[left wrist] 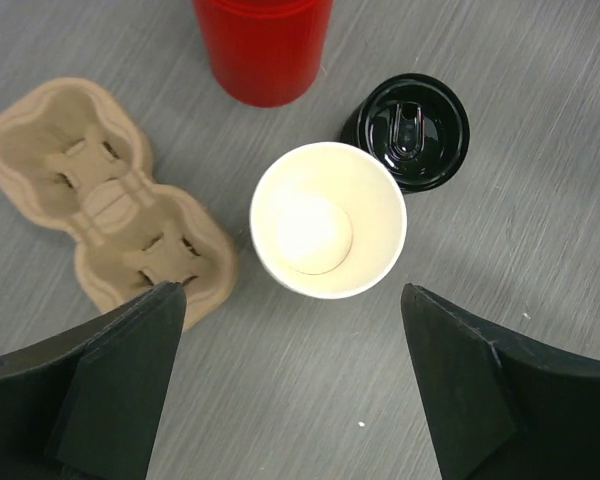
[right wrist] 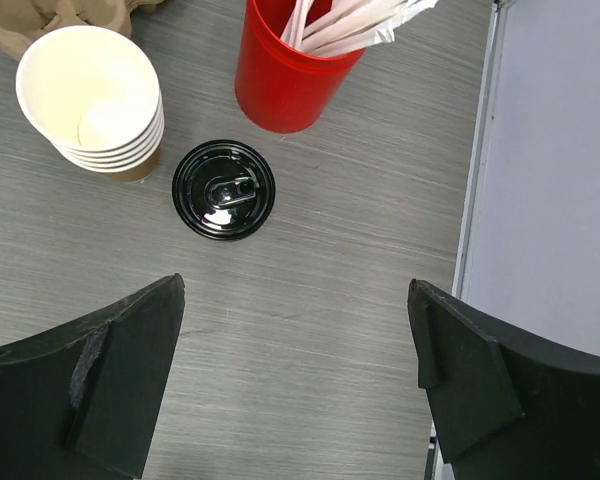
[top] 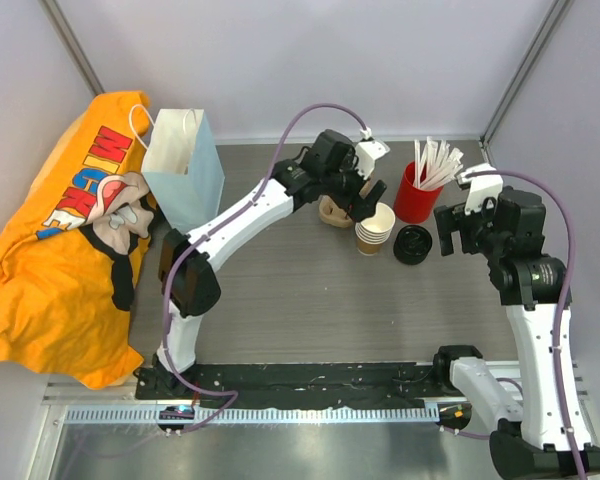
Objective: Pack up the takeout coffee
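No lidded cup shows in any view. A stack of lidless brown cups with white rims stands mid-table, white inside in the left wrist view and the right wrist view. Loose black lids lie just to its right and also show in both wrist views. My left gripper hovers open and empty just above the stack. My right gripper is open and empty, right of the lids.
A red cup of wrapped straws stands behind the lids. A pulp cup carrier lies left of the stack. A pale blue paper bag stands at the back left beside an orange cloth. A wall panel borders the right.
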Robot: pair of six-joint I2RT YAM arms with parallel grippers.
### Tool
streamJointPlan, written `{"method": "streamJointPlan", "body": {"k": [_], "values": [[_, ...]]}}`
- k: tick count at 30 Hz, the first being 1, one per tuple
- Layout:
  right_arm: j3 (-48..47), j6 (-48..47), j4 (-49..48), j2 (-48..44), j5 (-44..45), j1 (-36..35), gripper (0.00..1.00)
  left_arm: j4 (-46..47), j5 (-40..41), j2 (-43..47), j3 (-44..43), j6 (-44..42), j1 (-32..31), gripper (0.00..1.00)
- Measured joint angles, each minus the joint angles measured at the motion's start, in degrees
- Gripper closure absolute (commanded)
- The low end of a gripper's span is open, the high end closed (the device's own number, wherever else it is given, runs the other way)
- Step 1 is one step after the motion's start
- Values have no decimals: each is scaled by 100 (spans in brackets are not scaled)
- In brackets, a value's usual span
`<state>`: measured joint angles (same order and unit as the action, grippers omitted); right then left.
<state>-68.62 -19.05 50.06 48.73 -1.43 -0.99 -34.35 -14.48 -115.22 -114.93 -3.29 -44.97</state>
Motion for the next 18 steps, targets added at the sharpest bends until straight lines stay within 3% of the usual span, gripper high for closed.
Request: {"method": "streamJointPlan", "body": {"k": [4, 10, 18], "values": [[190, 122, -81, -286, -70, 273, 4, -50, 122, -260, -136, 35, -103, 22], [210, 289, -223, -387, -553, 782, 4, -63, 380, -605, -153, 24, -103, 30], [273, 345, -280, -426, -935, 874, 5, -59, 444, -691, -151, 35, -103, 51]]}}
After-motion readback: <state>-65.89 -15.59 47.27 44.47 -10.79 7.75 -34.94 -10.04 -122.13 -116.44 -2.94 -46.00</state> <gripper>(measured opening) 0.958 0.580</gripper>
